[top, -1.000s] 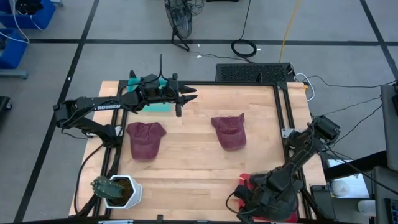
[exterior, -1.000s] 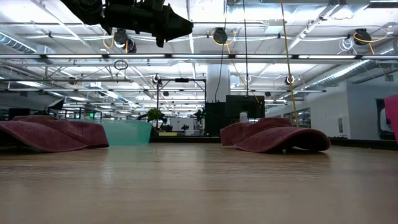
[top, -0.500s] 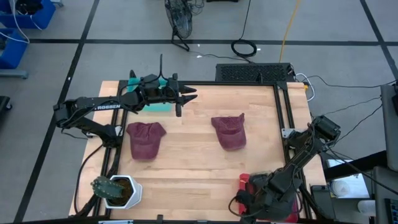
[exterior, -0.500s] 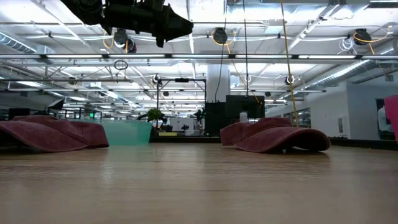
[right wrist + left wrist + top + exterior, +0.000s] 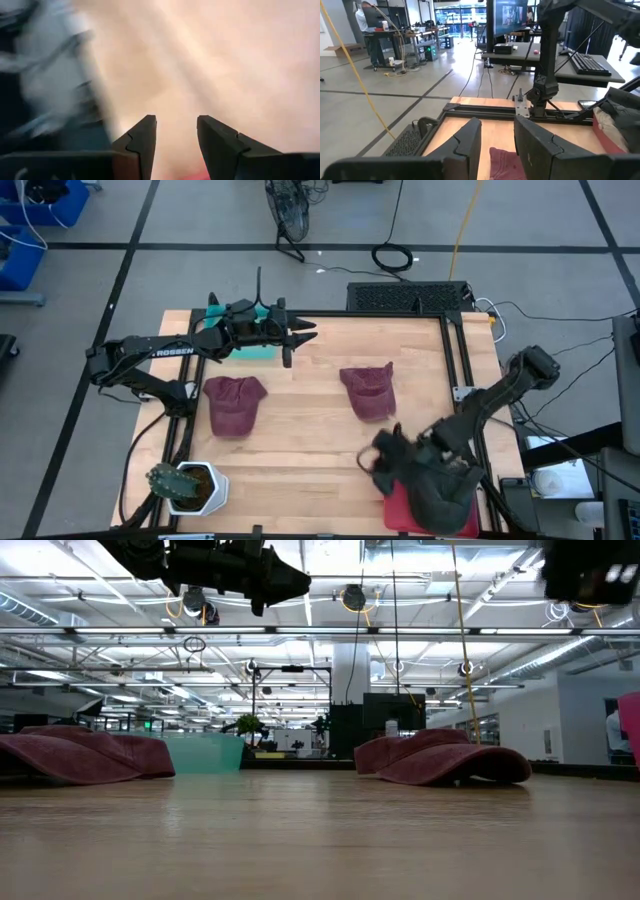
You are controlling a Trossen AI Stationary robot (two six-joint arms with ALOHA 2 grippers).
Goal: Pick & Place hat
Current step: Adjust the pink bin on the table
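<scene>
Two maroon hats lie flat on the wooden table: one on the left (image 5: 233,404) (image 5: 85,755) and one near the middle (image 5: 369,391) (image 5: 445,760) (image 5: 504,162). My left gripper (image 5: 308,332) (image 5: 297,582) (image 5: 497,145) hangs level and open, high over the far left of the table, with nothing between its fingers. My right gripper (image 5: 366,461) (image 5: 176,142) is open and empty, tipped down over bare wood in front of the middle hat. Only a blurred piece of the right arm (image 5: 590,570) shows in the low view.
A red box stands at the near right corner under my right arm. A teal box (image 5: 258,351) (image 5: 205,752) sits below my left arm at the far left. A potted plant (image 5: 188,485) stands at the near left corner. A dark rail (image 5: 463,370) lines the right edge.
My right gripper has risen from over the red thing at the near right corner. It has swung toward the table's middle and far side and turned as it went, all within the last half second. It stays open and empty. Both hats have kept still.
</scene>
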